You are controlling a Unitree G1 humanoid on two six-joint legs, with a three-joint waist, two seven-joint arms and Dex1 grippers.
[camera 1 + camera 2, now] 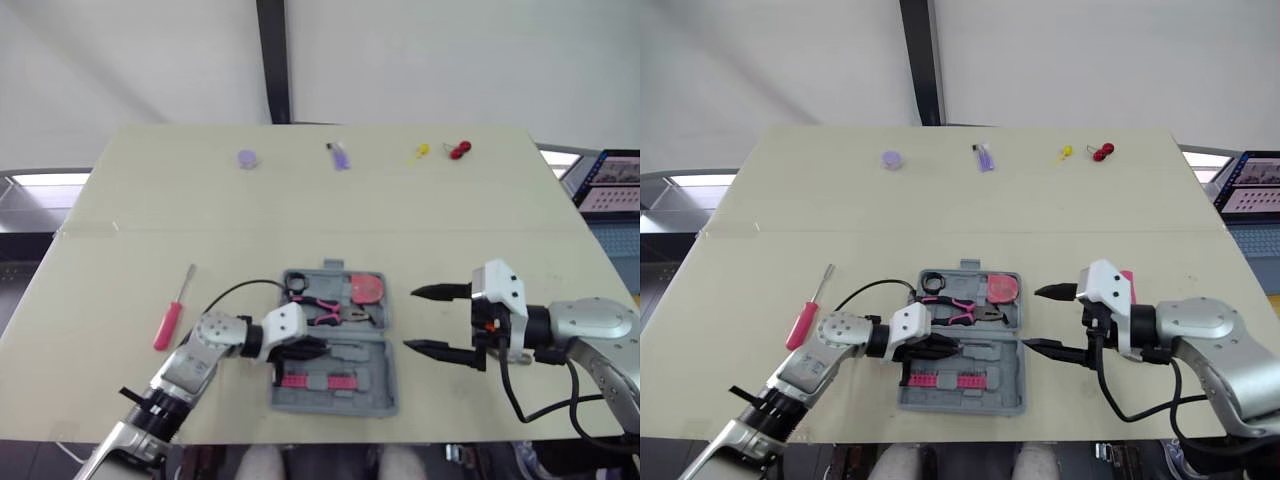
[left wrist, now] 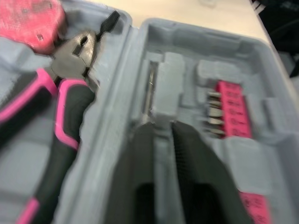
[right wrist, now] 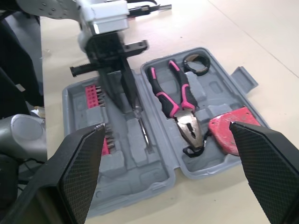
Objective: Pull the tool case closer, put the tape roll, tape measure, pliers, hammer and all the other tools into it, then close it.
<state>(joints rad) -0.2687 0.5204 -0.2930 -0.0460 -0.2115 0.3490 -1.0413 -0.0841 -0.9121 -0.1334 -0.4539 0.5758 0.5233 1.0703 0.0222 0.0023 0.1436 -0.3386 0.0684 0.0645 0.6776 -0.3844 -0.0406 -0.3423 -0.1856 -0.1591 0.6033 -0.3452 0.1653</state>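
The grey tool case (image 1: 386, 388) lies open near the table's front edge. Its far half holds pink-handled pliers (image 1: 325, 308), a red tape measure (image 1: 366, 288) and a black tape roll (image 1: 297, 283). The near half holds a pink bit holder (image 1: 318, 381) and a thin metal rod tool (image 3: 142, 130) in a slot. My left gripper (image 1: 315, 350) reaches into the near half, its fingers a narrow gap apart with their tips at the rod's end. My right gripper (image 1: 409, 319) hovers wide open just right of the case. A red-handled screwdriver (image 1: 170, 322) lies on the table left of the case.
Along the far edge lie a purple disc (image 1: 247, 158), a small purple item (image 1: 341, 156), a yellow piece (image 1: 423, 151) and a red piece (image 1: 460, 150). A screen (image 1: 610, 185) stands beyond the table's right edge. A black cable loops from my left arm.
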